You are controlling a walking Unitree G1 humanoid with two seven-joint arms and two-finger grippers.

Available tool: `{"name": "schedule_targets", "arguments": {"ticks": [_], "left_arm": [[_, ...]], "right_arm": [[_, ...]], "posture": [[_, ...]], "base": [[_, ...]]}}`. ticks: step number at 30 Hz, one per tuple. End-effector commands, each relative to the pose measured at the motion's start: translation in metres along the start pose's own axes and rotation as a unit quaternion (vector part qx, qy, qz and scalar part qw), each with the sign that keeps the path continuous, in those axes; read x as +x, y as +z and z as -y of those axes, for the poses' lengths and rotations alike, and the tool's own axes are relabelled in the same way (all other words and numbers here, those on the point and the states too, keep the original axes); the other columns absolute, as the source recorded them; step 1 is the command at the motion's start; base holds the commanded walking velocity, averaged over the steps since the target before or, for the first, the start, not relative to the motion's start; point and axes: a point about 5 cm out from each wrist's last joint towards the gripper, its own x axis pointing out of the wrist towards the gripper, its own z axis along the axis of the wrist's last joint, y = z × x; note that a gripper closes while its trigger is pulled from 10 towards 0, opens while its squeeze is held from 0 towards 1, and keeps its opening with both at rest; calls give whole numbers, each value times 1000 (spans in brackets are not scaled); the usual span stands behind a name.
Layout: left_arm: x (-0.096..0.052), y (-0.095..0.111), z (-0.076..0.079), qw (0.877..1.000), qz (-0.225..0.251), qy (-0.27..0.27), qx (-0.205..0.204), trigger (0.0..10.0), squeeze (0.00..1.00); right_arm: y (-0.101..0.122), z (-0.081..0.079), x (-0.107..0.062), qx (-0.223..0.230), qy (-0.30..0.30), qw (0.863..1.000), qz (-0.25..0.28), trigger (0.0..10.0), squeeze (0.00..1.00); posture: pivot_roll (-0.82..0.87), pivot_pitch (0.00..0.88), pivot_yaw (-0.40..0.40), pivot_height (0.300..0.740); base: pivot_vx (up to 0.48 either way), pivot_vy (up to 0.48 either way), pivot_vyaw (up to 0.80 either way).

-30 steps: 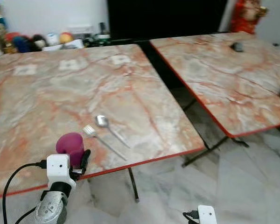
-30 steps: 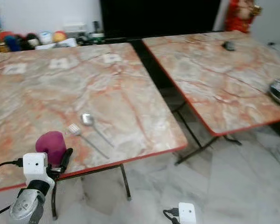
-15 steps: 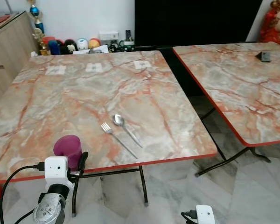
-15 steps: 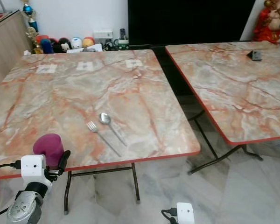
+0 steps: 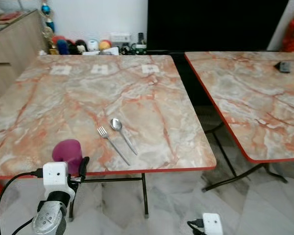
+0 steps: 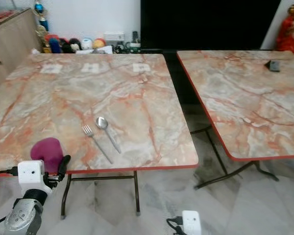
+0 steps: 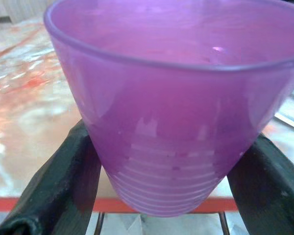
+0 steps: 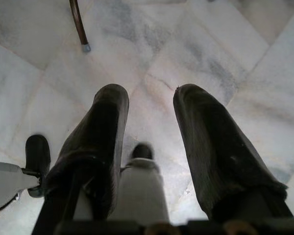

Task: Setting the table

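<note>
The left gripper (image 5: 74,164) grasps a purple cup (image 5: 66,152) at the near edge of the left counter (image 5: 63,103), a black finger (image 7: 54,188) pressed on each side of its ribbed lower wall, as the left wrist view shows close up. The cup stands upright, its base hidden behind the wrist camera box in the head views, so whether it rests on the counter or hangs just above it cannot be told. The right gripper (image 8: 149,147) hangs low over the pale marble floor (image 8: 201,54), its fingers parted with nothing between them; a dark foot of a counter leg (image 8: 85,47) shows beyond them.

Just beyond the cup lie a fork (image 5: 112,145) and a spoon (image 5: 122,134), side by side and near but apart, handles angled toward the near right edge. Three small pale squares (image 5: 100,69) sit in a row near the far edge. A second counter (image 5: 255,98) stands to the right across a gap, with a small dark item (image 5: 284,66) on its far part, too small to identify. Against the far wall are colourful small objects (image 5: 81,45) and a wooden cabinet (image 5: 12,44), cut off at the left, and a red figure (image 6: 290,33), cut off at the right
</note>
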Motion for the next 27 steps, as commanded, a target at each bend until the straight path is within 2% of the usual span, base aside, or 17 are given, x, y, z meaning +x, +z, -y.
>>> {"name": "schedule_targets", "arguments": {"ticks": [1, 27], "left_arm": [[2, 2, 6, 1000, 4, -9, -5, 10000, 0], [2, 7, 3, 1000, 9, -6, 1, 10000, 0]], "right_arm": [[-6, 10, -1, -1, -12, 1000, -11, 10000, 0], [-5, 10, -1, -10, -8, 1000, -13, 10000, 0]], "posture": [[49, 40, -1, 740], [51, 43, 0, 740]], "base": [[0, -398, 0], [0, -394, 0]]}}
